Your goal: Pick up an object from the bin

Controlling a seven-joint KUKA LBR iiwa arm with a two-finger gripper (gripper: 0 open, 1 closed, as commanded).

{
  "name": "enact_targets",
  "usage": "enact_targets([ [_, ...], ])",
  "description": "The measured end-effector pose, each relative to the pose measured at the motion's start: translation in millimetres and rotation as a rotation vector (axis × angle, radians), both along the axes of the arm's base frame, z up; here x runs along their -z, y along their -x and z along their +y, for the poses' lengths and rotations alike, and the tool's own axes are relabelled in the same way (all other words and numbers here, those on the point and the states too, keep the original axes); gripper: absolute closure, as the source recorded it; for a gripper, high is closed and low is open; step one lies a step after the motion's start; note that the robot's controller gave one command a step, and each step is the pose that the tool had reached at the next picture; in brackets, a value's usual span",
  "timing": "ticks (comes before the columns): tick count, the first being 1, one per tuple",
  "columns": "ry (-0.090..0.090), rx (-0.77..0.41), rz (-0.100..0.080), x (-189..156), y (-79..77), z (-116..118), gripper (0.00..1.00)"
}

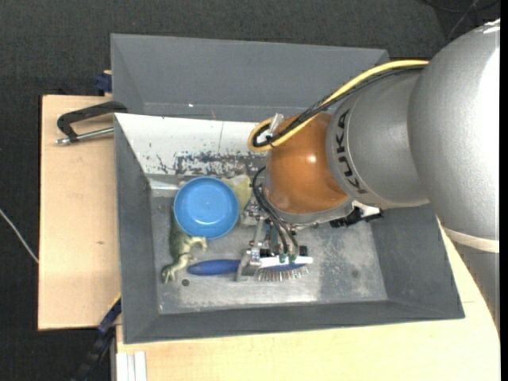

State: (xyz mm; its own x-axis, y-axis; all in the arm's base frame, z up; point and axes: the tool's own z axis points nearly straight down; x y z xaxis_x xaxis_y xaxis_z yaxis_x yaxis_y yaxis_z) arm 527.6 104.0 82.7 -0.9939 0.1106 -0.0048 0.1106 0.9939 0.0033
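Grey metal bin [353,264] seen from above, with a robot arm reaching in from the right. Its end effector [267,256] hangs low over the bin's front middle, at the bristle end of a blue-handled brush [213,268] that lies flat along the front wall. Whether it is released or clenched cannot be told. A round blue bowl [206,206] sits toward the left wall. A green toy dinosaur [181,254] lies between the bowl and the brush handle.
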Motion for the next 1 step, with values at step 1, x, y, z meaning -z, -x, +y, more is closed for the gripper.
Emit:
enact_targets([
  [1, 0.001, 0.001, 0.005, 2.5, 1.1, -0.2, 1.00],
])
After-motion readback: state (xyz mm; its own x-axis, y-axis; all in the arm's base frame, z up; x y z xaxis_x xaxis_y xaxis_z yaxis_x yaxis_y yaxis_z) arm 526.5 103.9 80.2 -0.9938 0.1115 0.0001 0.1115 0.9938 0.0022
